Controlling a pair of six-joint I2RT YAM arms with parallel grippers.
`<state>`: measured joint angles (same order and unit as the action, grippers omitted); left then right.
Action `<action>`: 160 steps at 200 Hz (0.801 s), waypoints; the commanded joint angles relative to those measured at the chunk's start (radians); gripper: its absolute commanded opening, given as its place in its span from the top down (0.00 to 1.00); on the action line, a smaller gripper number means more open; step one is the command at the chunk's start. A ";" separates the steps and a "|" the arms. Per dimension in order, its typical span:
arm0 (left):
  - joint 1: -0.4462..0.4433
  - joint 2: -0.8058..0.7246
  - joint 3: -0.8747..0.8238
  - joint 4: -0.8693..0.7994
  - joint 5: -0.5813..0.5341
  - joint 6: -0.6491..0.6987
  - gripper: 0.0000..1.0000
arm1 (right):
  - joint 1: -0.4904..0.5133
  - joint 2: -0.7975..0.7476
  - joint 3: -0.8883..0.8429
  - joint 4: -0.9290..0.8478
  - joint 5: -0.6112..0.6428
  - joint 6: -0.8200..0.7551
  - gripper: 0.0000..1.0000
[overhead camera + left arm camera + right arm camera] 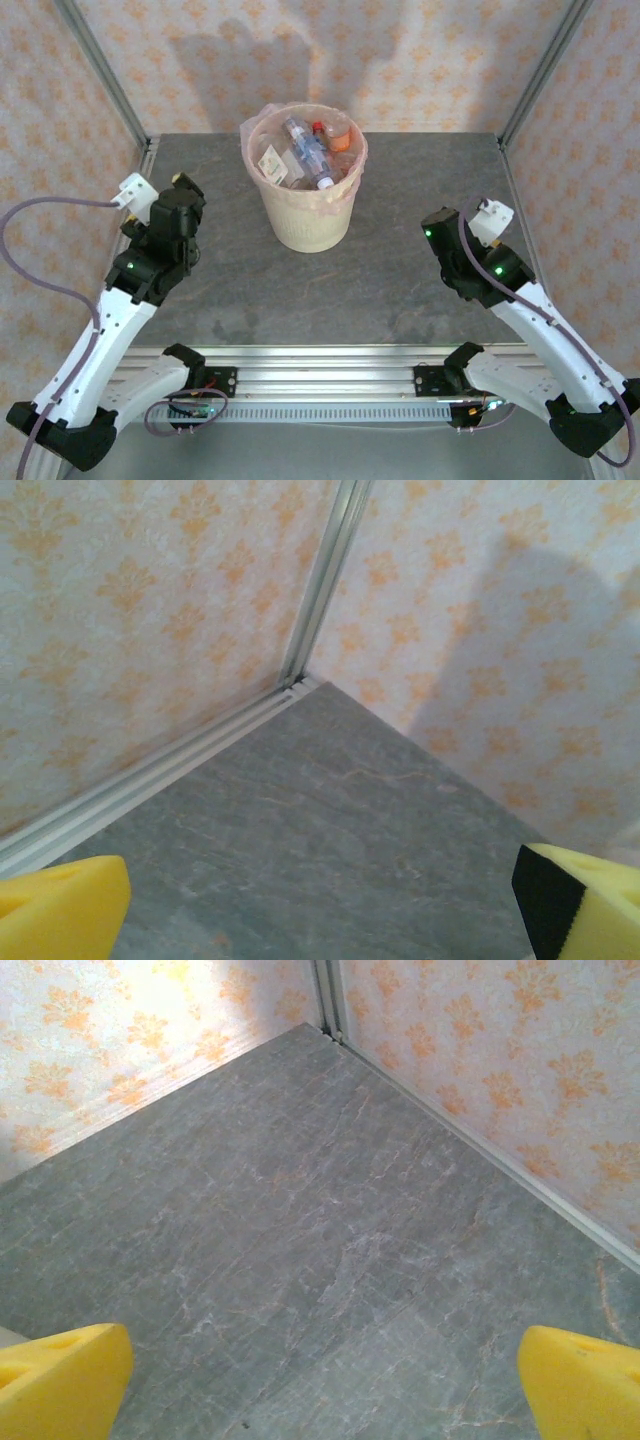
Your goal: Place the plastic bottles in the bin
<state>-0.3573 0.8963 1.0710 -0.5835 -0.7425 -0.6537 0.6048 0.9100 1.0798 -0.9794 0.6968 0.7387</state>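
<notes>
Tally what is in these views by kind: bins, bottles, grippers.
Bin: 1
Plastic bottles: at least 3, heaped inside the bin, exact count unclear
Grippers: 2, the left gripper and the right gripper, both open
Total: at least 6

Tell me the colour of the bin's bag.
Pinkish bag over a cream bin; top view shows it best.

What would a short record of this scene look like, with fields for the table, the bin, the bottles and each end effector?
table: grey, marbled
bin: upright, cream, pinkish liner, far middle of table
plastic bottles: piled inside the bin
left end effector: open, holding nothing
right end effector: open, holding nothing
</notes>
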 commanded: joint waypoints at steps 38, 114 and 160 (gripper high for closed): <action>0.007 -0.043 -0.259 0.140 -0.101 0.054 0.00 | -0.004 -0.035 -0.093 0.066 0.122 -0.077 0.01; 0.041 -0.030 -0.619 0.738 0.078 0.468 0.00 | -0.005 -0.132 -0.261 0.272 0.211 -0.238 0.01; 0.249 0.015 -0.753 1.020 0.343 0.568 0.00 | -0.005 -0.176 -0.339 0.380 0.238 -0.307 0.01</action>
<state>-0.1978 0.8867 0.3538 0.1928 -0.5568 -0.1787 0.6048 0.7563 0.7803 -0.6849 0.8730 0.4904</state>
